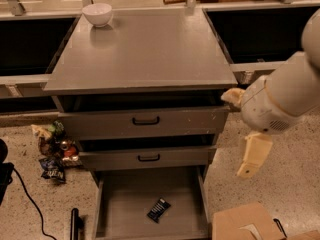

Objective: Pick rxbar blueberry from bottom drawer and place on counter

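Observation:
The rxbar blueberry, a small dark bar, lies flat on the floor of the pulled-out bottom drawer, right of its middle. The grey counter tops the cabinet. My gripper hangs from the white arm to the right of the cabinet. It is level with the top drawer front, above and to the right of the bar. It holds nothing that I can see.
A white bowl stands at the counter's back left corner. Two closed drawer fronts sit above the open drawer. Snack bags lie on the floor at left. A cardboard box stands at bottom right.

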Tool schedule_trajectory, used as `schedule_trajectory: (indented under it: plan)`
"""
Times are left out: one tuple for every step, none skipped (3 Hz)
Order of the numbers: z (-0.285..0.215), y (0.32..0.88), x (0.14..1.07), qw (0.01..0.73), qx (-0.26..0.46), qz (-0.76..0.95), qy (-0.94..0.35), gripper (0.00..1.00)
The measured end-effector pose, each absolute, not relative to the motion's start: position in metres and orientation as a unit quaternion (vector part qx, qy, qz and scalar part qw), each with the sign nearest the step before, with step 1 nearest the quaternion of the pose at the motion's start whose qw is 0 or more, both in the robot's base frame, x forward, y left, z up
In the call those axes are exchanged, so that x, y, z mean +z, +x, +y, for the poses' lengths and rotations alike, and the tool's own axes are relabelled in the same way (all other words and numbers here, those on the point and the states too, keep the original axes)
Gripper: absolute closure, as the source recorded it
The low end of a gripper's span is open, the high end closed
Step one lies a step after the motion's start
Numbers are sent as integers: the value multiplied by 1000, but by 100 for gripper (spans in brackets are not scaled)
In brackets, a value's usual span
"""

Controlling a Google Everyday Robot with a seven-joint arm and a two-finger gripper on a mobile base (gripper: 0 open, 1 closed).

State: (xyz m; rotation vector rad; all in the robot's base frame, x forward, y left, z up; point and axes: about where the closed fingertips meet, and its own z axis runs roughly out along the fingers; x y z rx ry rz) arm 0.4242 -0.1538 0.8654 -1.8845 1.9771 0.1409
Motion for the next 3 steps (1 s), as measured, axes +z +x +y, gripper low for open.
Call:
schedule_trajectory:
  plan:
    - [-126, 410, 806, 187, 114, 694, -686, 0]
    - [-126, 410, 806, 187, 114, 694, -686, 0]
    - [-123, 417, 773, 187, 131, 684, -693, 0]
